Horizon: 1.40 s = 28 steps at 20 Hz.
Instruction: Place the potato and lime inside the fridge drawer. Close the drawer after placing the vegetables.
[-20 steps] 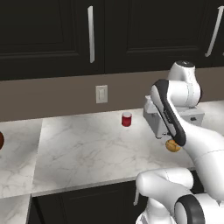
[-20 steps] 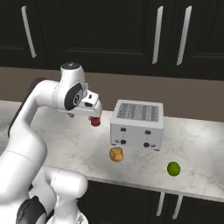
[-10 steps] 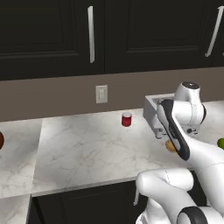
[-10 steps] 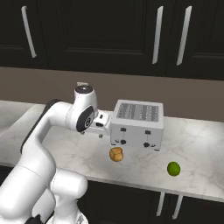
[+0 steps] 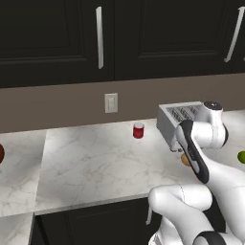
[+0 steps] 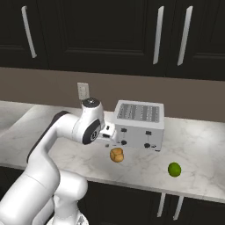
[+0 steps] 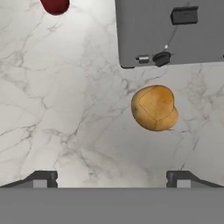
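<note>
Two things have changed within the last second — the arm has swung down from beside the red can (image 5: 138, 130) toward the front of the toaster (image 6: 139, 125), and the gripper (image 7: 111, 177) now hangs over the potato (image 7: 154, 107) with its jaws spread wide and nothing between them. That reads as the approach for the first pick; neither vegetable has been lifted yet, and the fridge drawer is not in any picture, so the task is near its beginning. The potato lies on the counter (image 6: 197, 149) just in front of the toaster, off to one side of the line between the finger tips, so the hand probably needs to centre itself before it descends. It is a lumpy, matte tan-orange lump with faint creases — irregular enough to shift in a pinch. The lime (image 6: 174, 169) is a smooth yellow-green ball further along the counter, near its front edge, and looks liable to roll. Veined white marble covers the countertop; the toaster is a grey box with small dark knobs.
</note>
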### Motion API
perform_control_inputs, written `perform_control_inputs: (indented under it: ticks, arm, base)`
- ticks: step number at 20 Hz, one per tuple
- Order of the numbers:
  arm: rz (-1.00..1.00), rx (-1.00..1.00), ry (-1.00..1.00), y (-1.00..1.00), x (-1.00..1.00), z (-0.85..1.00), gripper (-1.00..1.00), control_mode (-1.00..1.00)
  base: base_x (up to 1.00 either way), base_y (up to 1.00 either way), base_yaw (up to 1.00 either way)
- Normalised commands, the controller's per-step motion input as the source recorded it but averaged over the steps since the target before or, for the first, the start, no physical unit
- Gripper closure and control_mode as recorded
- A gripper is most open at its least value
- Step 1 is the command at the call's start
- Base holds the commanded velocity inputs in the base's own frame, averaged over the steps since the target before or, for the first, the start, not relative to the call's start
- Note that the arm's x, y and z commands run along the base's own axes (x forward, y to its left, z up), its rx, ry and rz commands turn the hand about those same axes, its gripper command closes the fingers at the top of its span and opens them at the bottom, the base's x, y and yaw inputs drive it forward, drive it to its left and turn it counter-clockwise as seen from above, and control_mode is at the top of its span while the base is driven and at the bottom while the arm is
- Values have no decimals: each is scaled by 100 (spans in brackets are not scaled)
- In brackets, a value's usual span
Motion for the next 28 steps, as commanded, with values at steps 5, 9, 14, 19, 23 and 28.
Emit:
perform_control_inputs:
  ticks: [5, 9, 14, 19, 23, 28]
  arm:
    - [0, 0, 2, -57, 0, -19, -100, -100]
    - [0, 0, 4, -41, 4, -39, -100, -100]
    - [0, 0, 5, -35, 8, -35, -100, -100]
    - [2, 0, 2, -12, 6, -21, -100, -100]
    - [0, 0, 5, -1, 15, -10, -100, -100]
    - [0, 0, 5, 0, 26, -14, -100, -100]
  base:
    - [0, 0, 0]
    - [0, 0, 0]
    - [0, 0, 0]
    - [0, 0, 0]
    - [0, 0, 0]
    - [0, 0, 0]
